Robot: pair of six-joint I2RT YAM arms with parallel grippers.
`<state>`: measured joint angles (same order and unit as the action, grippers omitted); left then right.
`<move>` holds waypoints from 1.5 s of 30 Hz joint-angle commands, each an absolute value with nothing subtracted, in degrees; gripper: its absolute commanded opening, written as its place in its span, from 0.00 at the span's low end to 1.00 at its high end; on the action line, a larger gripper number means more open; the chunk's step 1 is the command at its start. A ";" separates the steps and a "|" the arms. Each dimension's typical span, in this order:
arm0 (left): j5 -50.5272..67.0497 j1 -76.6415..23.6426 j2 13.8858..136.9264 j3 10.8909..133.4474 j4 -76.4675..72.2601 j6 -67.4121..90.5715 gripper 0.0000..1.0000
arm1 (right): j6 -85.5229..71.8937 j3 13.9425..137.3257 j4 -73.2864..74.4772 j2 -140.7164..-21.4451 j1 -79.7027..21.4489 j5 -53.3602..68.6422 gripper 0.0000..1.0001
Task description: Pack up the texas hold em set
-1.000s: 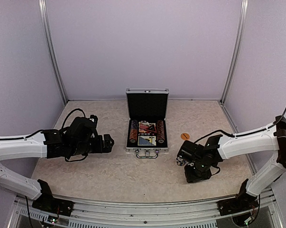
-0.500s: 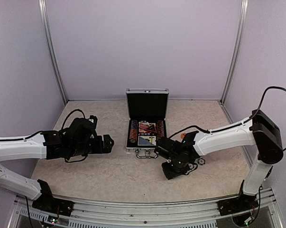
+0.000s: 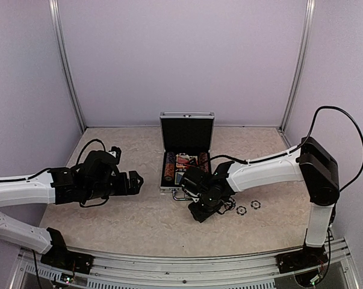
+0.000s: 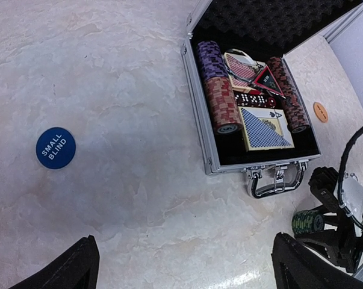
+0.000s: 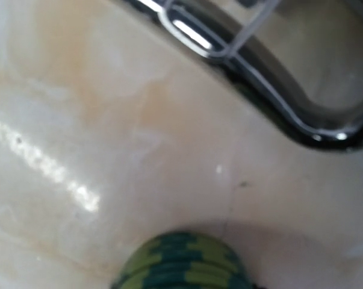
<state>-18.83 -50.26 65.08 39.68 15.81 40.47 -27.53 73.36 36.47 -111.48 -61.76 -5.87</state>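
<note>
blue round disc [image 4: 56, 148] reading "SMALL BLIND" in white, orange disc [image 4: 321, 112] lettering too small to read

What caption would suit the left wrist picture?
Open poker case with chips and cards; blue Small Blind disc lies apart on the table.

We face a plain pale lilac back wall [image 3: 181, 60], with matching side walls [image 3: 18, 90] meeting it at two slim silver aluminium corner posts [image 3: 65, 60]. Below spreads a beige marbled tabletop [image 3: 139, 223], glossy enough to carry bright streaks of reflected light. A ribbed silver metal rail [image 3: 169, 268] runs along its near edge.
</note>
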 commanded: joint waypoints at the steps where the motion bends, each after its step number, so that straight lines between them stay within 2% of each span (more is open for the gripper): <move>1: -18.01 -49.95 64.22 38.94 13.91 40.91 0.99 | -23.70 74.29 36.12 -112.27 -62.55 -4.16 0.00; 19: -13.04 -49.92 65.85 37.25 10.00 42.15 0.99 | -18.39 74.09 34.42 -108.66 -62.99 -6.11 0.00; 29: -5.84 -49.92 65.75 32.23 0.54 44.88 0.99 | -14.63 74.68 36.62 -104.66 -63.01 -5.77 0.00; 36: 3.42 -49.88 67.69 26.88 -14.07 47.41 0.99 | -12.35 74.92 38.25 -102.07 -63.02 -5.06 0.00; 45: 14.74 -50.09 76.91 23.10 -38.21 48.28 0.99 | -10.21 75.73 41.36 -99.62 -62.97 -4.34 0.00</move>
